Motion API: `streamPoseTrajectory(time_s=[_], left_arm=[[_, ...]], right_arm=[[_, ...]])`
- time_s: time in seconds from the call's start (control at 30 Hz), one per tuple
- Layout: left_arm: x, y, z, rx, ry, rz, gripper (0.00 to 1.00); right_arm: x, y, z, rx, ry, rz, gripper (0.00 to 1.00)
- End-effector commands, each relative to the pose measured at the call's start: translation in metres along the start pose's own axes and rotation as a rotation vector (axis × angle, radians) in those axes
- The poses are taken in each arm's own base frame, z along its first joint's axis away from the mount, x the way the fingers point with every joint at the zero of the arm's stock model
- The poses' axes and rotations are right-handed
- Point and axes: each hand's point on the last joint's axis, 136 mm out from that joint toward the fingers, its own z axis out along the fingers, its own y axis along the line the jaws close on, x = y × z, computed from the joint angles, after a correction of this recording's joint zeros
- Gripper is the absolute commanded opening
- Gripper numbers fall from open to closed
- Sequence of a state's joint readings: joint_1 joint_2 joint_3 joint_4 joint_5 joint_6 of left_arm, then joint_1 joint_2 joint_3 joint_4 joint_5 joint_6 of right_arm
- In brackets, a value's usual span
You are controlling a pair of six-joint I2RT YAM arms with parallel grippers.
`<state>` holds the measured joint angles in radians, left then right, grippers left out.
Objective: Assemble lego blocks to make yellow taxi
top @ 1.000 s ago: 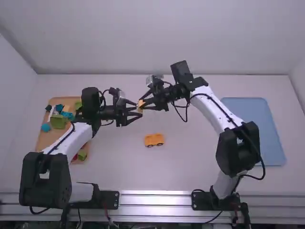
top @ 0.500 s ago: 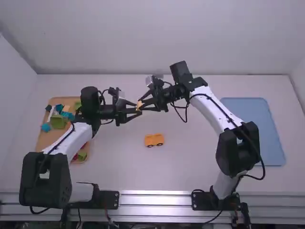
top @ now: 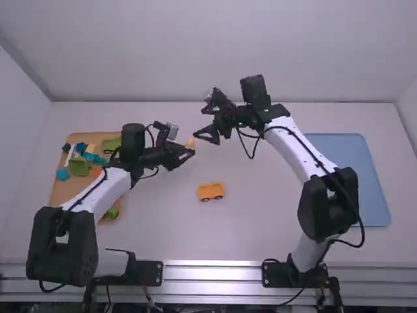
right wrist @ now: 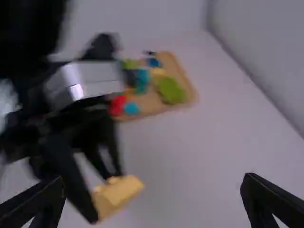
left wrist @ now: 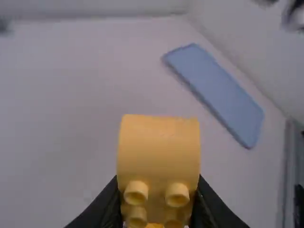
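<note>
Yellow block (top: 190,142) held in L gripper (top: 188,149), prob. by studded end; R gripper (top: 200,124) wide.

The pale tabletop (top: 260,228) meets a plain rear wall (top: 215,52) along a straight edge. Light side walls, left (top: 19,130) and right (top: 408,117), flank it. Ribbed metal rails (top: 212,272) span the near edge, reflecting light in bright bands.

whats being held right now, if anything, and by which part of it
A yellow block, gripped from both sides at its studded end by the left gripper. The right gripper is open and holds nothing.
</note>
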<state>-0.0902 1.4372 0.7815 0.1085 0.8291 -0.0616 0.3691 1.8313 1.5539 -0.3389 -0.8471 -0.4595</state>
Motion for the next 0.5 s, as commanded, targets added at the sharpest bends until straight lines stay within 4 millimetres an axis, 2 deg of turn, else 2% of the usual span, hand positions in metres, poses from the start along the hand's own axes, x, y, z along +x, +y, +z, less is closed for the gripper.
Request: streamPoseTrajectory(time_s=[0.0,0.07,0.13,0.23,0.47], left_arm=[[0.002,0.048,-0.002,-0.355,0.009,-0.139,0.12],[0.021,0.062,-0.007,-0.536,0.073,-0.23,0.1],[0.034,0.062,-0.01,-0.653,0.123,-0.294,0.02],[0.045,0.06,-0.014,-0.765,0.14,-0.388,0.02],[0.078,0.061,-0.02,-0.923,0.241,-0.513,0.02]], right_arm=[[-0.012,-0.051,-0.036,0.438,0.055,0.184,0.99],[-0.009,-0.065,-0.051,0.629,0.076,0.236,0.99],[-0.006,-0.07,-0.066,0.791,0.082,0.285,0.99],[0.0,-0.07,-0.074,0.927,0.064,0.34,0.99],[0.017,-0.055,-0.052,0.905,0.072,0.329,0.99]])
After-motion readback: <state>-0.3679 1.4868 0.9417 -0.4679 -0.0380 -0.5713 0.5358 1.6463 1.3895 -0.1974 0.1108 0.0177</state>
